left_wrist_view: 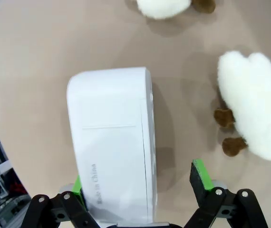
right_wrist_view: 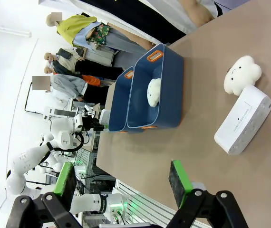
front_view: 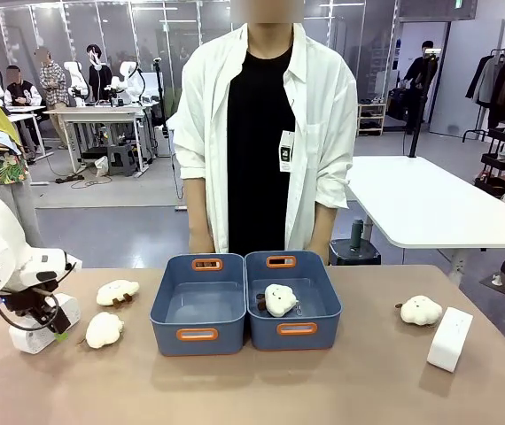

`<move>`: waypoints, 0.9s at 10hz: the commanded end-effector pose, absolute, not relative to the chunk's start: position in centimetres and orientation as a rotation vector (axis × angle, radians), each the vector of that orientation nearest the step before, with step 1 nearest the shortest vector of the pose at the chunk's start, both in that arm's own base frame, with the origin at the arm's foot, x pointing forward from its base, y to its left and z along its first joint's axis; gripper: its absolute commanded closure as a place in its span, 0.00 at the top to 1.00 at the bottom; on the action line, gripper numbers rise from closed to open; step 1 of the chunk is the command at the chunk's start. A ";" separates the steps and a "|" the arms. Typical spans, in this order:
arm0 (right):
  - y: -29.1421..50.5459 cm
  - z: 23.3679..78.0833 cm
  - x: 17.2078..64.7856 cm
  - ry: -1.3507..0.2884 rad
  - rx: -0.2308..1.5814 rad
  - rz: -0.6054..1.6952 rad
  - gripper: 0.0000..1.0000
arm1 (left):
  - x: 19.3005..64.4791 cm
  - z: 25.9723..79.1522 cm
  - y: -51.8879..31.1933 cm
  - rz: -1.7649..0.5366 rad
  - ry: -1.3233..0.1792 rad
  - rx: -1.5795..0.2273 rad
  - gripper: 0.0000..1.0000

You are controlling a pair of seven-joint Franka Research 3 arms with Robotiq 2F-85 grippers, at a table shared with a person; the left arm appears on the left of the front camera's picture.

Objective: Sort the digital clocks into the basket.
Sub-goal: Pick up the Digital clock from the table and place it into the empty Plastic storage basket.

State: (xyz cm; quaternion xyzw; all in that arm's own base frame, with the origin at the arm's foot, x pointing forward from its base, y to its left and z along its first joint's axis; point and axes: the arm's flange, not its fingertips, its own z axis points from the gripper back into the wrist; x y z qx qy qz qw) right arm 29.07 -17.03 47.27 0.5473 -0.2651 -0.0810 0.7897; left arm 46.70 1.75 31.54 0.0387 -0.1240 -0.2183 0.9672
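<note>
Left end effector (left_wrist_view: 138, 185) sits low over the near clock (left_wrist_view: 111, 142), which lies on the table (front_view: 323, 390) at the robot's left. Its jaws stand on either side of the white body. One green pad (left_wrist_view: 78, 187) is against the clock's side, while the other pad (left_wrist_view: 199, 175) stands just apart from it with bare table showing between. The jaws are open around the clock rather than clamped on it. Two plush toys (left_wrist_view: 256, 114) (left_wrist_view: 164, 7) lie close by, clear of the jaws.

The step in hand looks like the grasp of the first clock. The next move calls for closing until both pads bear on the sides. After that comes a straight lift and a carry to the right toward the left bin (front_view: 198, 335), which looks empty. The right bin (front_view: 297, 329) beside it holds a plush toy (front_view: 279, 299), so the empty one seems the likelier goal. The smooth casing could slip if it is pinched off-centre.

The right end effector (right_wrist_view: 121, 183) hangs wide open and empty above the table. The second clock (front_view: 450, 338) waits on the table at the far right, just beside another plush toy (front_view: 421, 310).
</note>
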 end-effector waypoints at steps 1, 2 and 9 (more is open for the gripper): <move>-17.1 47.6 28.8 -0.561 1.178 -0.177 1.00 | 46.7 31.6 2.0 -0.418 -0.278 0.074 0.64; -17.1 47.6 28.8 -0.561 1.178 -0.177 1.00 | 46.7 32.2 2.1 -0.407 -0.284 0.066 0.40; -17.1 47.6 28.8 -0.561 1.178 -0.177 1.00 | 46.0 36.2 3.5 -0.365 -0.281 0.022 0.00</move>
